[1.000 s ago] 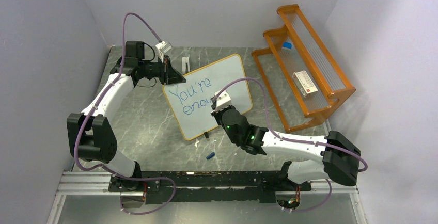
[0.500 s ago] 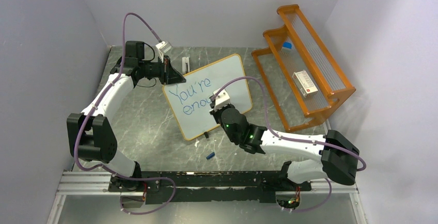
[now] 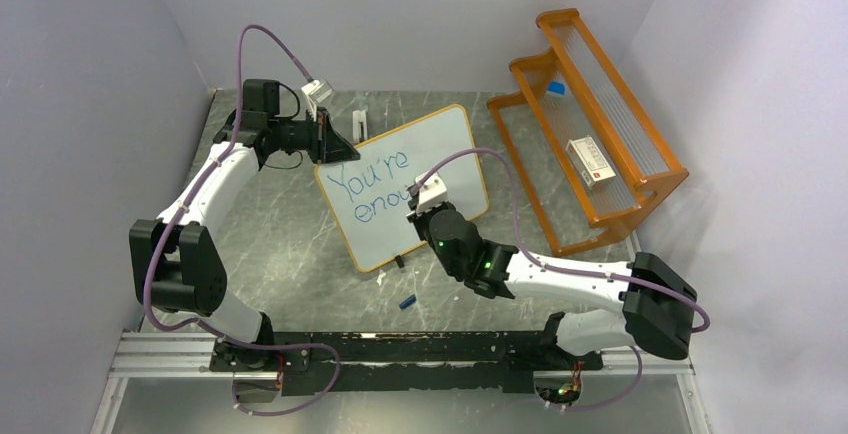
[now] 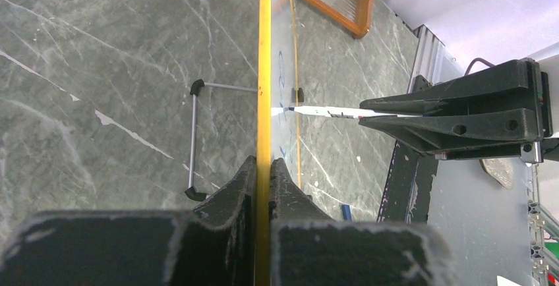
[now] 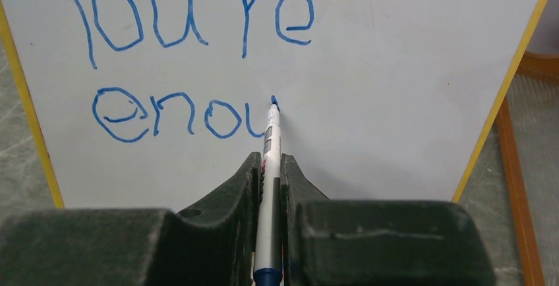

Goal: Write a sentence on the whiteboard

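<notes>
This was a robotics lab test cell. A left arm (image 3: pixel 215 189) and a right arm (image 3: pixel 560 279), both white and black, were bolted to an aluminium rail (image 3: pixel 160 354) at the near edge of a grey marble-patterned table (image 3: pixel 280 244). Plain pale walls (image 3: pixel 90 74) boxed it in on 3 sides, and purple cables (image 3: pixel 262 34) looped off the 2 arms.

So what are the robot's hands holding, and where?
The right fingers pinch a blue marker by its barrel, tip at the whiteboard. The left fingers clamp the whiteboard's yellow frame edge.
</notes>
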